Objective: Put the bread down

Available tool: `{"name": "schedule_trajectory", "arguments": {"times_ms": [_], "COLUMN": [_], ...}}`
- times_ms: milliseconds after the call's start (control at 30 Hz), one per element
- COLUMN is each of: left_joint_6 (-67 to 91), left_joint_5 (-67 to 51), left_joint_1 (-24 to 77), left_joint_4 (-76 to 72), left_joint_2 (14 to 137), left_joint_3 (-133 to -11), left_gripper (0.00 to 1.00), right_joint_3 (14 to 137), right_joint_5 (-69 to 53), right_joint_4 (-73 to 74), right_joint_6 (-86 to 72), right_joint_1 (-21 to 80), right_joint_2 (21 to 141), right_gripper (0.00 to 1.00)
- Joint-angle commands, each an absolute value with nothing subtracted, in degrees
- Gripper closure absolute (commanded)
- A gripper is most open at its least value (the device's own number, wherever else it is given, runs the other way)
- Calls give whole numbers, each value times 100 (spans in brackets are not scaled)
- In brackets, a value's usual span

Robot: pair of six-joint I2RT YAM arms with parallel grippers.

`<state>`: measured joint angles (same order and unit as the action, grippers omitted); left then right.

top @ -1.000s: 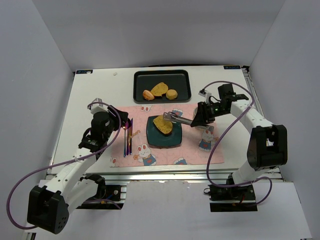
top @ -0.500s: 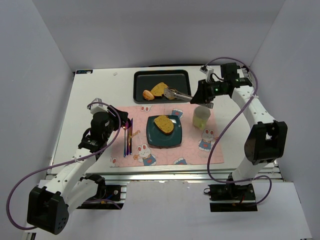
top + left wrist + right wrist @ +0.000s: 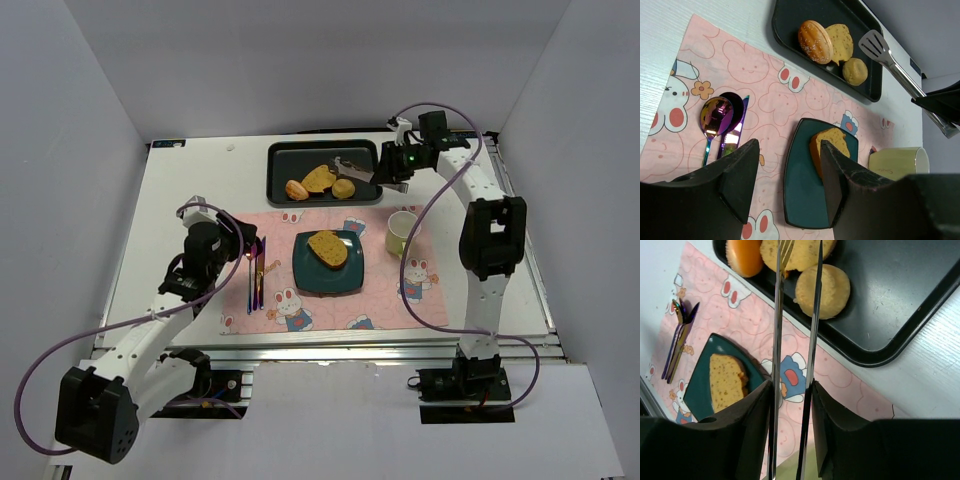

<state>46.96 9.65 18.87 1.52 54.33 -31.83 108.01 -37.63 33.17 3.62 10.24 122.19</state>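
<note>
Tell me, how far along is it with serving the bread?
Done: one bread slice lies on the teal plate. In hand: the right gripper holds tongs over the black tray, their head near the round roll, apparently gripping nothing. Left: the bun, second slice and roll sit in the tray; whether they go too is unclear. The left gripper hangs open, idle.

text: none legible | placemat [image 3: 390,300]: only rabbit and flower drawings are printed, no lettering | surface [image 3: 200,180], far-left corner: small dark label [image 3: 166,143] is seen, too small to be read
</note>
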Motion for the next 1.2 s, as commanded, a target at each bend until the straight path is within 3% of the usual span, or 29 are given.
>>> {"name": "schedule_trajectory", "arguments": {"times_ms": [0, 600, 1167], "left_joint_6": [4632, 4623, 4676], "left_joint_5": [984, 879, 932], "left_joint_1": [1872, 1872, 1872], "left_joint_4": [220, 44, 44], "left_joint_2": [5510, 5678, 5440], "left_joint_3": [-3428, -3323, -3182], "left_gripper": [39, 38, 38], "right_joint_3": [11214, 9783, 9563], "right_joint_5": [-3823, -2962, -3094], "right_joint_4": [3208, 3322, 3340], "right_joint_6": [360, 1722, 1758], "right_joint_1": [1037, 1037, 1125], "right_joint_2": [12261, 11101, 11153], "right_gripper": [58, 53, 48]}}
